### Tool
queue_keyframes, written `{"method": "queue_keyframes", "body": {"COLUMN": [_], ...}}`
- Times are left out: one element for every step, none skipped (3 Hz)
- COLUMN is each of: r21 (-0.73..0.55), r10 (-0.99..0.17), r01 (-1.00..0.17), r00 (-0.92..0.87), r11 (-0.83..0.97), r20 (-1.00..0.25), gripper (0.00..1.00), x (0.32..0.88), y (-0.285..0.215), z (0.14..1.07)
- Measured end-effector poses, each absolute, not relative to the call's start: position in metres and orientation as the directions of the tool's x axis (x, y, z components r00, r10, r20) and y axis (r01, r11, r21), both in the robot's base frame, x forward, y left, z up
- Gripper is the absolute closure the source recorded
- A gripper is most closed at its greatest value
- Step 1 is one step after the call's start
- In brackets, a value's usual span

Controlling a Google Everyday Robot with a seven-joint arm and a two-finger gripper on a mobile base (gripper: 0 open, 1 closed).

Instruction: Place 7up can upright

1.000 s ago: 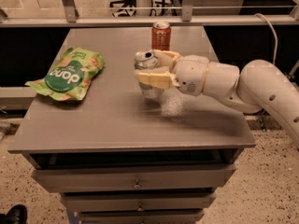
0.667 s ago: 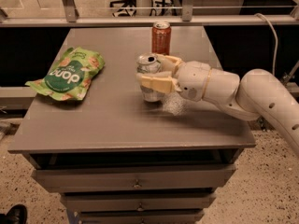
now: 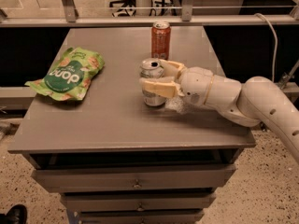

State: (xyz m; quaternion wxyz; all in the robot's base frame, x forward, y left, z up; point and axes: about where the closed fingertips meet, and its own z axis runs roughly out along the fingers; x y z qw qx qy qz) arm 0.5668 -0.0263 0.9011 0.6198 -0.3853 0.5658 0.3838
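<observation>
The 7up can (image 3: 152,96), silver-white with a shiny metal top, stands upright on the grey table (image 3: 112,120) near its middle. My gripper (image 3: 156,78) reaches in from the right at the end of a white arm. Its two cream fingers (image 3: 158,87) sit on either side of the can, one in front and one behind, opening around it. The can's base rests on the tabletop.
An orange-red can (image 3: 160,40) stands upright behind the 7up can. A green chip bag (image 3: 70,73) lies at the table's left. The table's front edge has drawers below. A railing runs along the back.
The arm has lowered slightly with the can, which now rests on the tabletop; the can stays upright between the fingers.
</observation>
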Motion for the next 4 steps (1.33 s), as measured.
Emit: {"method": "queue_keyframes", "body": {"r21": [-0.033,-0.02,-0.015,-0.018], "r10": [0.037,0.025,0.001,-0.064], "r01": [-0.912,-0.91,-0.917,-0.917], "r00": [0.052,0.034,0.017,-0.008], "r11": [0.408,0.414,0.399,0.399], "r20": [-0.998,-0.999,-1.0,-0.998], "gripper": [0.14,0.0,0.0,0.0], "x": [0.564,0.56,0.553,0.538], "y": [-0.032,-0.045,-0.058,-0.101], "z": [0.897,0.896,0.899,0.909]}}
